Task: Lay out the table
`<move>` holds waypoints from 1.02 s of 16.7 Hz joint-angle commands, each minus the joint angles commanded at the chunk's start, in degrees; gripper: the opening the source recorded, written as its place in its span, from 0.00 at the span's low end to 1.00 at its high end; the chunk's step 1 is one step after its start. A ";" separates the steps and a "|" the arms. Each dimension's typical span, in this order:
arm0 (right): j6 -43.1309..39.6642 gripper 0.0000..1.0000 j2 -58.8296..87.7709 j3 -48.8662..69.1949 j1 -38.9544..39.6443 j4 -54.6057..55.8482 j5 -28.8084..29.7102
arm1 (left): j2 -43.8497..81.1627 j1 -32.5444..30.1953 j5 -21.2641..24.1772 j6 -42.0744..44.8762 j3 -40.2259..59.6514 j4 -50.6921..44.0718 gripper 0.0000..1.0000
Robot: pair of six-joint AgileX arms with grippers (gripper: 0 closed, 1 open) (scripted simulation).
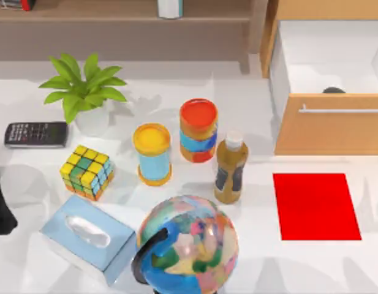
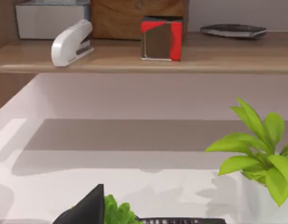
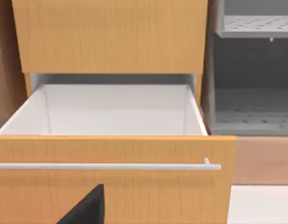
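A wide white table [image 1: 250, 269] filled the top view, crowded with objects on its left and middle. No brand name, label text or other writing could be read on anything.

At the back left stood a green potted plant [image 1: 84, 92], with a dark calculator [image 1: 35, 134] lying just beside it toward the left edge; its keys were too small to read. Nearer the front sat a multicoloured puzzle cube [image 1: 86, 171] and a pale blue tissue box [image 1: 86, 239]. A colourful globe [image 1: 187, 244] on a dark stand rose at the front centre, partly hiding the table behind it. Behind the globe stood a blue can with a yellow lid [image 1: 152, 154], a striped can with a red lid [image 1: 198, 130], and a brown bottle with a white cap [image 1: 231, 169] bearing a dark label that could not be read.

On the right, well apart from the clutter, lay a flat red mat [image 1: 315, 205]. Behind it stood a light-wood cabinet with its drawer [image 1: 328, 86] pulled open, white inside, with a small dark shape at the inner front edge.

The left arm [image 1: 0, 205] showed as a dark form at the table's left edge. The left wrist view looked toward a shelf holding a white stapler [image 2: 71, 43] and a red cube [image 2: 161, 38].

Whether either pincer was released or clenched could not be told.
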 joint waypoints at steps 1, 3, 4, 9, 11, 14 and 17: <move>0.00 1.00 0.00 0.00 0.00 0.00 0.00 | 0.00 0.00 0.00 0.00 0.00 0.00 1.00; 0.30 1.00 0.54 0.52 0.01 -0.42 0.03 | 0.00 0.00 0.00 0.00 0.00 0.00 1.00; 0.90 1.00 1.66 1.60 0.03 -1.28 0.08 | 0.00 0.00 0.00 0.00 0.00 0.00 1.00; 6.97 1.00 16.12 15.25 1.23 -11.48 -0.04 | 0.00 0.00 0.00 0.00 0.00 0.00 1.00; 9.95 1.00 25.19 24.04 2.42 -17.22 -0.36 | 0.00 0.00 0.00 0.00 0.00 0.00 1.00; 14.26 1.00 40.56 39.79 4.87 -26.42 -1.07 | 0.00 0.00 0.00 0.00 0.00 0.00 1.00; 17.86 1.00 57.13 57.29 6.84 -35.73 -1.52 | 0.00 0.00 0.00 0.00 0.00 0.00 1.00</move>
